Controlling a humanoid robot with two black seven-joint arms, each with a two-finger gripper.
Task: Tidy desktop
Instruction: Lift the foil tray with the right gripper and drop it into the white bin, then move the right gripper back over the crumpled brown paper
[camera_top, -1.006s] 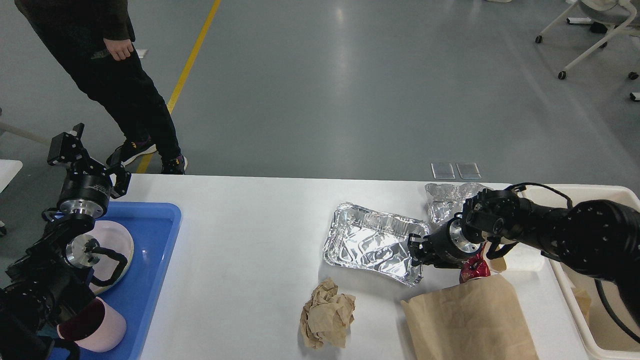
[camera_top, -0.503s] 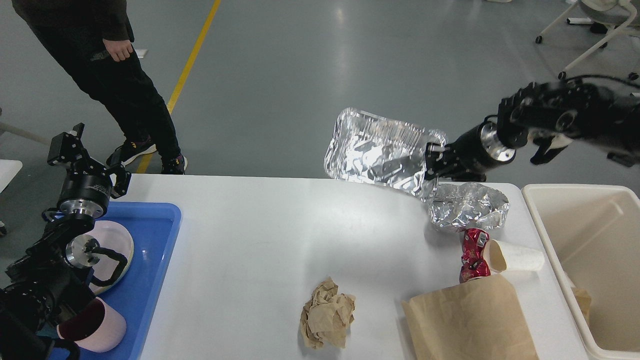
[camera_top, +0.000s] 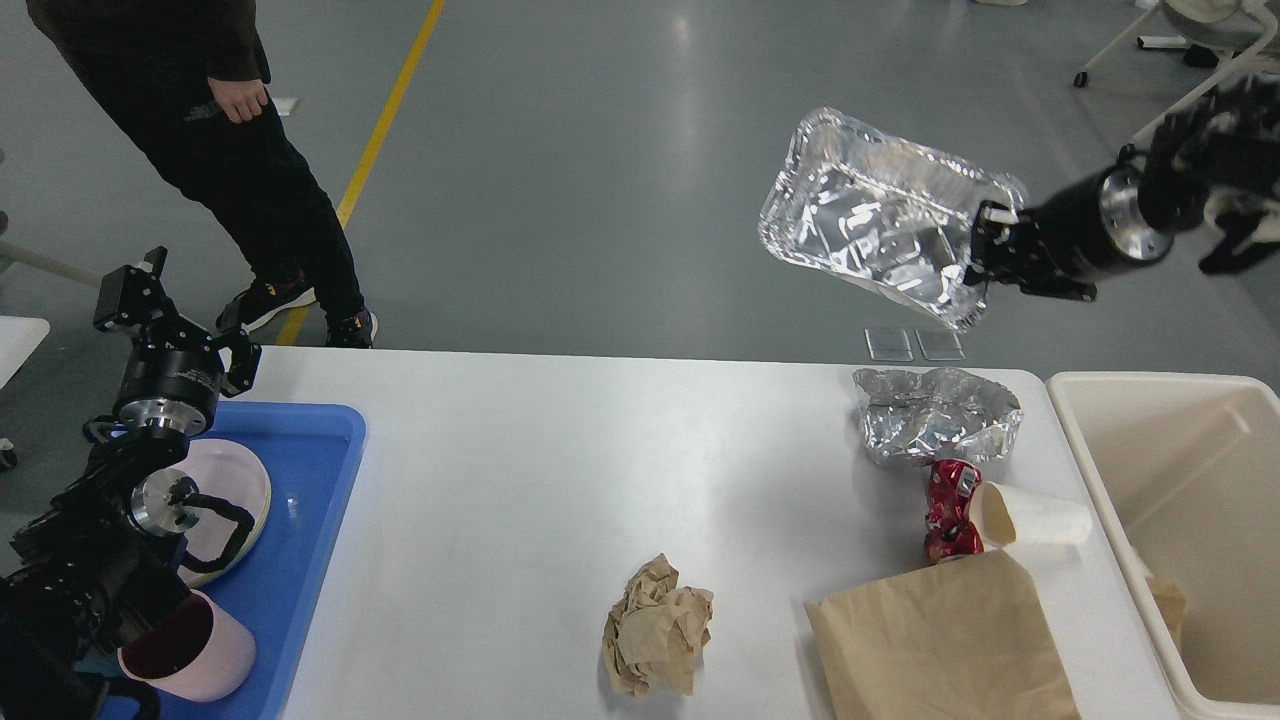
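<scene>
Your right claw (camera_top: 985, 250) is clamped on the foil tray's (camera_top: 880, 215) thin, easily crushed rim above the counter (camera_top: 560, 470), while your left claw (camera_top: 165, 300) stands apart.

Leaving the middle of the desktop (camera_top: 520, 470) open for passing, with a paper wad (camera_top: 657, 640) lying near the front, foil (camera_top: 935, 412), a can (camera_top: 948, 510), a cup (camera_top: 1030, 517) and a bag (camera_top: 940, 645) crowding the right, a tray (camera_top: 300, 500) blocking the left.
</scene>
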